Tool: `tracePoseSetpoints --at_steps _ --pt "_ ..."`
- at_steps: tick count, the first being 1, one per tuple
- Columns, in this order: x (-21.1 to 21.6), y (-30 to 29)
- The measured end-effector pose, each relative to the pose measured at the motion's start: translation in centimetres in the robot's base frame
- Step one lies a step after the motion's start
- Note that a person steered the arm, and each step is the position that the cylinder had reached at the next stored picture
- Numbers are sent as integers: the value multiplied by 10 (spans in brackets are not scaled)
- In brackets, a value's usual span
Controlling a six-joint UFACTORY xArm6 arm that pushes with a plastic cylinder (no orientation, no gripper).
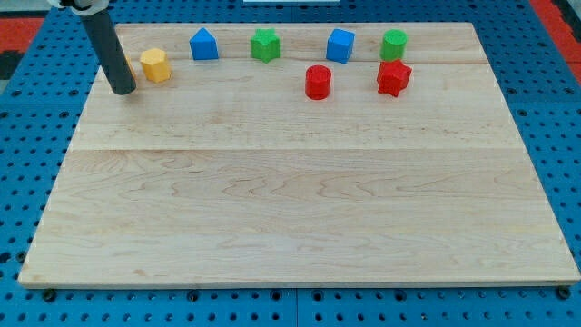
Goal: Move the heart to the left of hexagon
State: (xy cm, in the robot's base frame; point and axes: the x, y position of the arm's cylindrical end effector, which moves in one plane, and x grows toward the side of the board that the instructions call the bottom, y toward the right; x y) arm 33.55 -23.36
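My tip (pixel 123 92) rests on the wooden board (pixel 290 209) in its far left corner (far means the view's top here). It is a plain dark rod, with no jaws to open or close, and it grips nothing. Just right of the rod, a thin yellow sliver (pixel 132 65) shows from behind it. It is touching or almost touching the rod, and its shape is hidden, so I cannot tell if this is the heart. Right of the sliver, very close, stands the yellow hexagon (pixel 155 65).

The board is pale wood with fine grain, made of joined planks, and it lies on a blue perforated table (pixel 27 82).

Along the far edge, going right, stand a blue house-shaped block (pixel 203 44), a green star-like block (pixel 264 44), a blue cube (pixel 339 44) and a green cylinder (pixel 394 44). A little nearer are a red cylinder (pixel 318 82) and a red star-like block (pixel 393 78), the second just in front of the green cylinder. All blocks look matt and solid.

My tip stands close to the left edge of the board. All blocks stay in the far strip; the middle and near parts are bare wood.
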Motion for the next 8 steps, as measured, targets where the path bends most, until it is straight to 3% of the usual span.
tracePoseSetpoints --at_steps 5,7,8 --pt "-2 46" --pt "19 86" --pt "-12 81"
